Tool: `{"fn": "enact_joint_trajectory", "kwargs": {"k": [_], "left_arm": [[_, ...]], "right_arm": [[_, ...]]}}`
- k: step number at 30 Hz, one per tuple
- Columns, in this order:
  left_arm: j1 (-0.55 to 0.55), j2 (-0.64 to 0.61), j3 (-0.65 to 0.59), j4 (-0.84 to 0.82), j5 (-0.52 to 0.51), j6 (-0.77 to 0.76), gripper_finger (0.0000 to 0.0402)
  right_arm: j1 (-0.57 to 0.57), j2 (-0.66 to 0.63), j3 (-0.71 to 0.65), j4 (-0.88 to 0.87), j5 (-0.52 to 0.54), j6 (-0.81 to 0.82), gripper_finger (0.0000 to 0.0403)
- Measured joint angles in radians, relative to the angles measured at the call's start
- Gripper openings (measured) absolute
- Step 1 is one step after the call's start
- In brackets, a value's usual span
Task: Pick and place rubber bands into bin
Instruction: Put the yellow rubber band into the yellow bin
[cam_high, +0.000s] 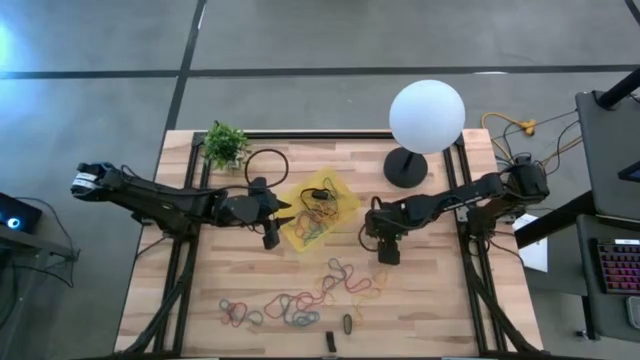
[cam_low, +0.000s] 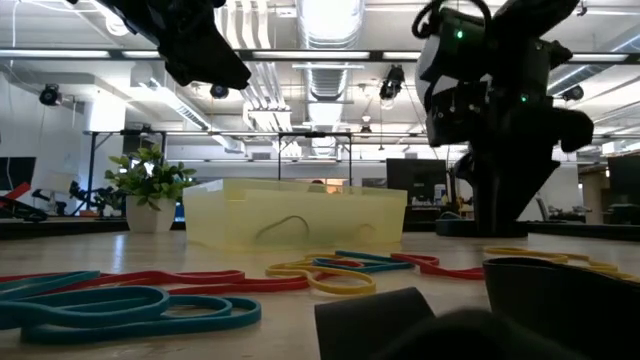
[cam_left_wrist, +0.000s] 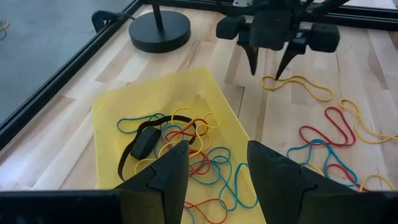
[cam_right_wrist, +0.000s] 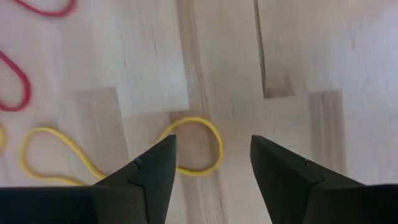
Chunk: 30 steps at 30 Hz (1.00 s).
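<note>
Open-plan lab or workshop. Exposed ducts and strip lights overhead, polished concrete floor, monitors on benches behind. Wooden table in black framing; keyboard at 4 o'clock.

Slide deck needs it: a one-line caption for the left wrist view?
Left gripper, jaws open, above the yellow bin of rubber bands; right gripper opposite.

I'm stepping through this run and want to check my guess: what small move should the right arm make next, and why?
Probably lower the right end effector straight down and close on the yellow rubber band. Its fingers are open and empty, and the band's loop lies on the table between them. The bin already holds several bands.
</note>
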<state>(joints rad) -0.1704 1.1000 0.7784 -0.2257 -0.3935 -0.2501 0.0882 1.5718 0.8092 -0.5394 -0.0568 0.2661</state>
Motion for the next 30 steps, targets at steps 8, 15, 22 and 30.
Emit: {"fn": "enact_joint_trajectory", "kwargs": {"k": [8, 15, 22, 30], "left_arm": [[0.0, 0.0, 0.0, 0.001, 0.0, -0.004, 0.0148], [0.0, 0.0, 0.0, 0.003, -0.001, -0.007, 0.0148], [-0.001, 0.0, 0.0, 0.005, 0.0, -0.008, 0.0148], [-0.001, 0.0, 0.0, 0.006, 0.0, -0.008, 0.0148]], "right_arm": [[-0.04, 0.001, -0.043, 0.041, -0.014, -0.004, 0.019], [-0.024, 0.031, -0.077, 0.12, -0.049, 0.063, 0.0183], [0.072, 0.06, -0.077, 0.187, -0.07, 0.13, 0.0175], [0.159, 0.062, -0.079, 0.187, -0.072, 0.184, 0.0162]]}}
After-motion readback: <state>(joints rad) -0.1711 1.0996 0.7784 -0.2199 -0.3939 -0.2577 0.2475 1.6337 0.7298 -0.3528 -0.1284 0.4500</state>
